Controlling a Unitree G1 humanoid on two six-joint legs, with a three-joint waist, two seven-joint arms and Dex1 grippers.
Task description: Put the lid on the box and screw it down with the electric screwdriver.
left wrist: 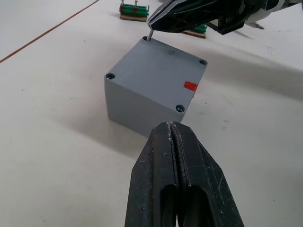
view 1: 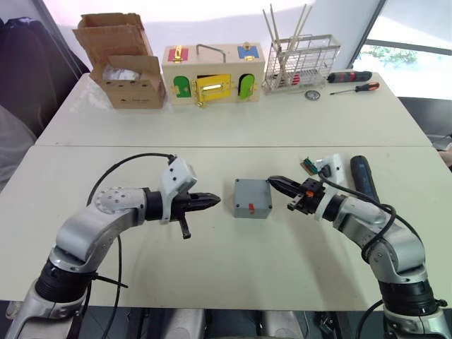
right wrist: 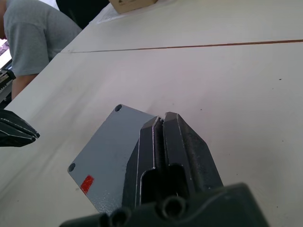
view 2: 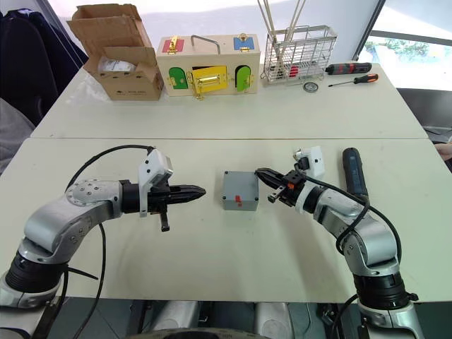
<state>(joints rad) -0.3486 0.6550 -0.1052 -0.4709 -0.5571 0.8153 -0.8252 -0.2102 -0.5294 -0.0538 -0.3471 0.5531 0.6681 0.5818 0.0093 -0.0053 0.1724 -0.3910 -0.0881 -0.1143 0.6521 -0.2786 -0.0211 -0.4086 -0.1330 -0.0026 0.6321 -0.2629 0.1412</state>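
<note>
While both arms flank it in the left eye view, the small grey plastic box (view 1: 253, 199) sits on the table between the two tips. It lies just ahead of the left gripper (view 1: 210, 202), and the right gripper (view 1: 277, 183) reaches its far corner on the right arm's side. The thick black cylindrical electric screwdriver (view 1: 364, 176) lies flat behind the right gripper and outboard of that wrist, well apart from the left arm, so the right arm is plainly nearer. Its long axis runs away from the robot, roughly crosswise to the right gripper's reach. Which end carries the bit I cannot tell.

Seen from the left wrist, the left gripper's fingers (left wrist: 189, 161) are pressed together and hold nothing. The box stands straight ahead of them, one corner turned toward the tips. Its flat grey square lid (left wrist: 158, 66) appears seated, with a hole at each corner and a red mark at its right edge. At the corner farthest from the left tips, the right gripper is pinched on a thin metal pin (left wrist: 149, 35), probably a screw, pointing down at that hole.

From the right wrist, that gripper's fingers (right wrist: 184, 146) sit closed together directly above the lid's edge.
</note>
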